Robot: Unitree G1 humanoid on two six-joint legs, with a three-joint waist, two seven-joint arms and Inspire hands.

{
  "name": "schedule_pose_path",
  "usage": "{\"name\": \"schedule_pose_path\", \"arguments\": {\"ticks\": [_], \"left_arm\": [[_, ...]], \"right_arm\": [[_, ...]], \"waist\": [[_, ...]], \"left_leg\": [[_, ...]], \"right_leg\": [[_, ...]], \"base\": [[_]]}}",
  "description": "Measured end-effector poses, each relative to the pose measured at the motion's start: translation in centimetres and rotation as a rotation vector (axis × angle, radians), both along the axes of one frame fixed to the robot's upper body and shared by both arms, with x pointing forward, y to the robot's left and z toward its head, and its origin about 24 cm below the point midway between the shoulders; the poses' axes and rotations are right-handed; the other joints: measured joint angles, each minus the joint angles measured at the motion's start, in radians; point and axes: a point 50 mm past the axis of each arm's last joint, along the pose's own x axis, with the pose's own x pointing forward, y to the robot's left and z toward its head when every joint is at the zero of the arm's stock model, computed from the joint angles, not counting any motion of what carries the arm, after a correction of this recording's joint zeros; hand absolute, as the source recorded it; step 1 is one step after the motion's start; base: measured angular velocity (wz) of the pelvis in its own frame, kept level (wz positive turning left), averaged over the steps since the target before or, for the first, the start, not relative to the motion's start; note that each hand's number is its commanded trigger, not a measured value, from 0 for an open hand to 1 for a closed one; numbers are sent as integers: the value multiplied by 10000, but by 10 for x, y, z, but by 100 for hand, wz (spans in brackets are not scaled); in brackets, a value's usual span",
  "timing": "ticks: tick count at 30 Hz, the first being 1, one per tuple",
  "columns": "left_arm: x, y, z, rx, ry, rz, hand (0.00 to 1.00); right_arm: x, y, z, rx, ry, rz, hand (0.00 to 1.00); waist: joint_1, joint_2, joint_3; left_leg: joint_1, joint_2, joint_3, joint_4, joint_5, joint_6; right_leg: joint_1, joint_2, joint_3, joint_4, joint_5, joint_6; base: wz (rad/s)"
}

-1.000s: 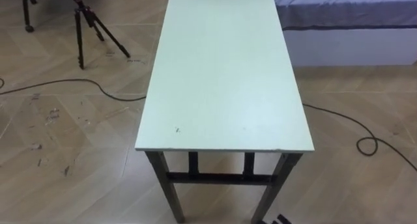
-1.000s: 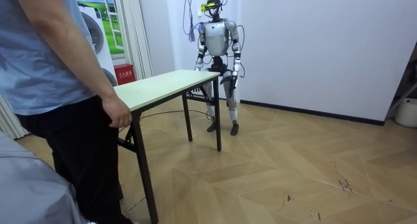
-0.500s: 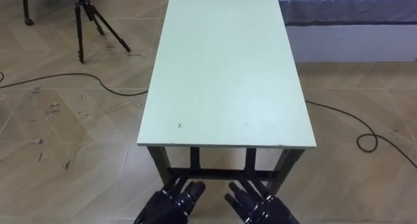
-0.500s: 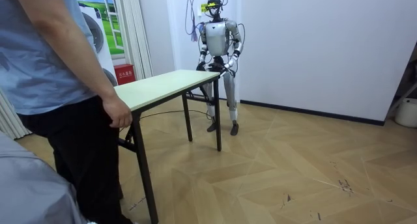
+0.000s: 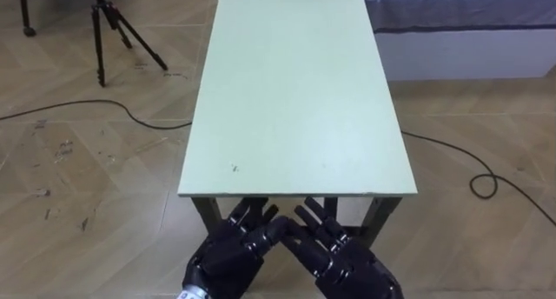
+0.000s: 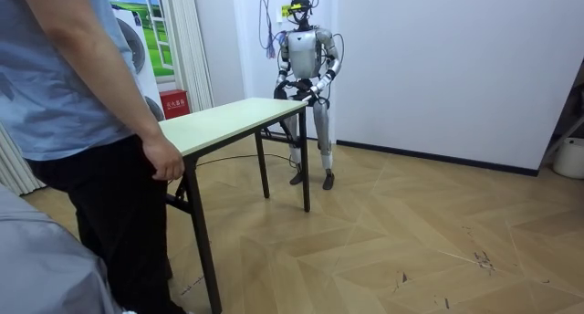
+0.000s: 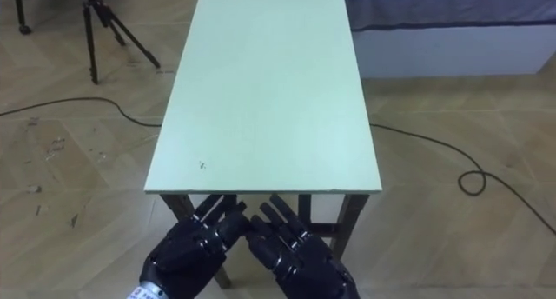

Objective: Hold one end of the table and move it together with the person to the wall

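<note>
A long pale green table on dark legs stretches away from me, its near short edge just in front of my hands. My left hand and right hand are both black, fingers straight and spread, held close together just below and short of that near edge, touching nothing. In the room view I stand at the table's far end with both hands raised at waist height. A person in a blue shirt stands at the other end, one hand on the table's corner.
A tripod stands on the wooden floor at my far left, with a dark cable running past it. A bed with a blue cover lies at the far right. Another cable loops on the floor to the right.
Both hands have risen from below into view and moved forward to the table's near edge. The person and the table have not moved.
</note>
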Motion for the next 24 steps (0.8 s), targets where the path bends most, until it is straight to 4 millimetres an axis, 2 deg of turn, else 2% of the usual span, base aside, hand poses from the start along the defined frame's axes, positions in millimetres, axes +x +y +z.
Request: {"name": "schedule_pose_path", "arguments": {"ticks": [2, 6, 13, 18, 24], "left_arm": [[2, 2, 0, -22, 77, 78, 0], [11, 7, 3, 151, 198, 104, 0], [21, 10, 5, 53, 452, 386, 0], [31, 27, 5, -501, 867, 1520, 0], [33, 25, 5, -911, 1244, 1753, 0]], "right_arm": [[2, -2, 0, -132, 33, 75, 0], [13, -4, 4, -465, 59, 202, 0], [19, -6, 5, -623, 219, -51, 0], [28, -6, 5, -585, 806, -344, 0], [30, -6, 3, -597, 1419, -684, 0]], "waist": [[-7, 10, 7], [29, 96, 89], [259, 133, 108], [314, 192, 106], [352, 193, 103]], "left_leg": [[13, 0, 37, 2, 0, 1], [7, 5, 51, 3, 0, 2], [-5, 10, 37, 8, 1, 4], [-32, 18, 36, 28, 3, 7], [20, 20, 26, 28, 6, 12]], "right_leg": [[-17, -1, 35, 49, 0, 0], [-67, 14, 106, 93, 35, 0], [-137, 24, 138, 93, 105, -12], [-196, 36, 195, 121, 174, -24], [-92, 35, 189, 102, 207, -30]], "base": [[-6], [-3], [-1], [-3], [0]]}}
